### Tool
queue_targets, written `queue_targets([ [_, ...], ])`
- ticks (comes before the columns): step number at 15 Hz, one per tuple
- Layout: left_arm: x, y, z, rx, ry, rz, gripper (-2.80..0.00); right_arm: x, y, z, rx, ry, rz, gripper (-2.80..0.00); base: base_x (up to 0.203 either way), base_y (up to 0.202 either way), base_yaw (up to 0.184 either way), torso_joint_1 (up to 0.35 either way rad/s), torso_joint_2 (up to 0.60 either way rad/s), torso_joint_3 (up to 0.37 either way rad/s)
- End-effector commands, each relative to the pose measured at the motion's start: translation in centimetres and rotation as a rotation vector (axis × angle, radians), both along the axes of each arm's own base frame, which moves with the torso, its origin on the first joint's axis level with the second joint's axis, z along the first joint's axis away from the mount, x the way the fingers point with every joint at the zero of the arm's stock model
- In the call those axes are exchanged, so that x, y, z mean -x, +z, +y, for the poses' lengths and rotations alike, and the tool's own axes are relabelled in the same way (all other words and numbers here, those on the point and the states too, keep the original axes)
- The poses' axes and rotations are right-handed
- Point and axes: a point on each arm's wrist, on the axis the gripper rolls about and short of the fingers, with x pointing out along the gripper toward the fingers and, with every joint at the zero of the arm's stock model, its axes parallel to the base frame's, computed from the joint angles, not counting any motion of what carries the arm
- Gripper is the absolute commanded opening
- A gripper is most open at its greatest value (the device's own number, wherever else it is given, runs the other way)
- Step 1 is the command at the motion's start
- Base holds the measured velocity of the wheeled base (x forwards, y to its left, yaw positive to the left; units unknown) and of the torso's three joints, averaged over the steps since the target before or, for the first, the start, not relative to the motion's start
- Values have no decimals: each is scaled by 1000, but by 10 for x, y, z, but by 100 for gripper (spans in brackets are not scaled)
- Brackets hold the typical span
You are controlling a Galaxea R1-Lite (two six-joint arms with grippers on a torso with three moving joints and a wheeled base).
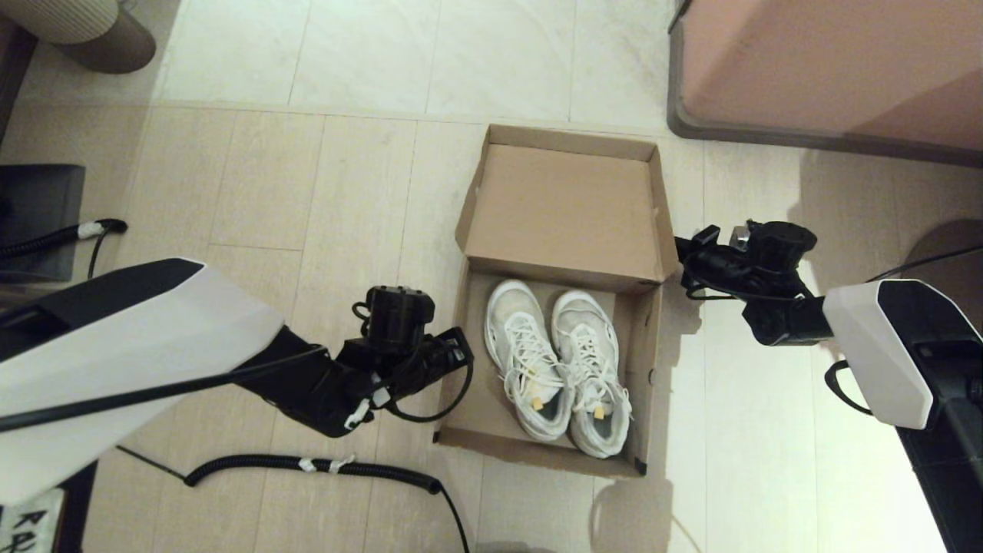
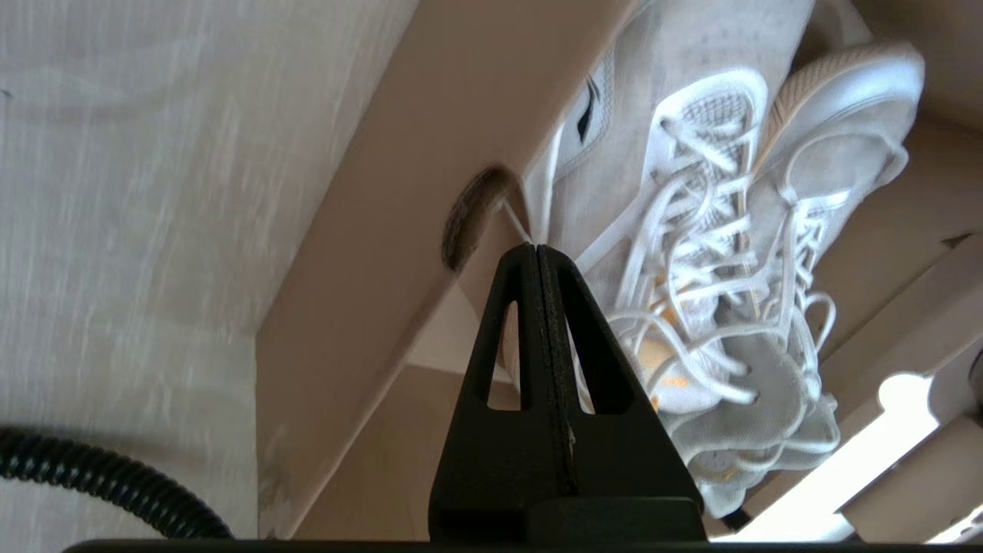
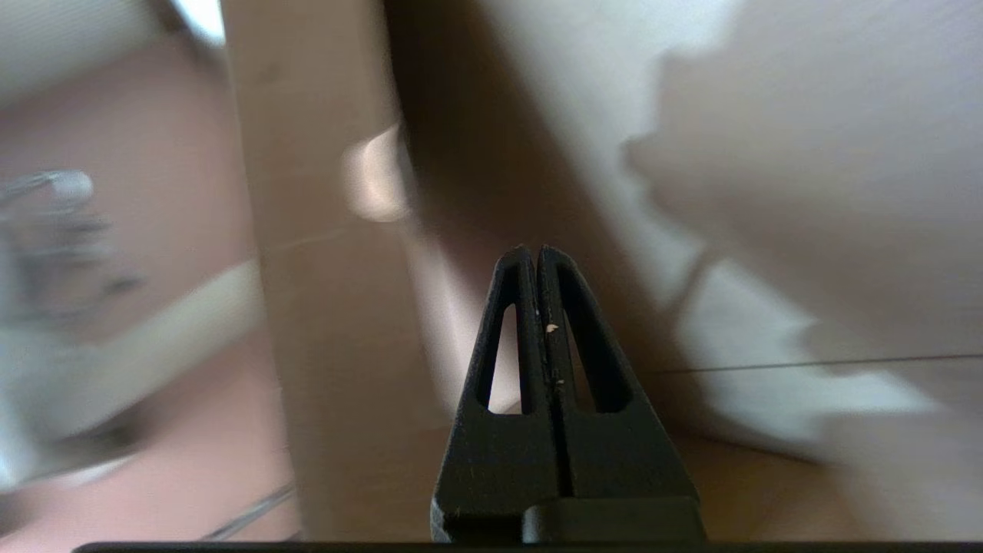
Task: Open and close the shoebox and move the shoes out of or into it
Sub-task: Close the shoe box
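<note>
On the tiled floor (image 1: 345, 184) sits the shoebox (image 1: 468, 418), lid tipped back and standing open at the far side. Both shoes (image 1: 557, 357) lie inside, side by side, toes toward the lid, laces loose. Left gripper (image 1: 459, 347) is right at the box's left wall, near the rim; in its wrist view the fingers (image 2: 530, 307) are pressed flat together with nothing between them, tips level with the wall's edge. Over on the other side, the right gripper (image 1: 683, 247) hovers just beside the lid's right corner, its fingers (image 3: 522, 307) closed tight on nothing too. Pinkish furniture block (image 1: 829, 69) stands beyond, at the far right.
</note>
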Motion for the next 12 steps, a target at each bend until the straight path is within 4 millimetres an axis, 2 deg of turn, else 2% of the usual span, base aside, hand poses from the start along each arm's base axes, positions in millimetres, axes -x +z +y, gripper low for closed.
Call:
queue_targets([
  [1, 4, -2, 0, -3, -2, 10, -280, -1, -5, 4, -27, 18, 11, -280, 0, 0, 0, 0, 0, 0],
  [4, 9, -6, 3, -11, -1, 27, -280, -1, -3, 10, -47, 48, 22, -280, 0, 0, 0, 0, 0, 0],
  [12, 7, -11, 2, -13, -3, 32, -280, 4, 11, 14, -264, 168, 34, -280, 0, 0, 0, 0, 0, 0],
])
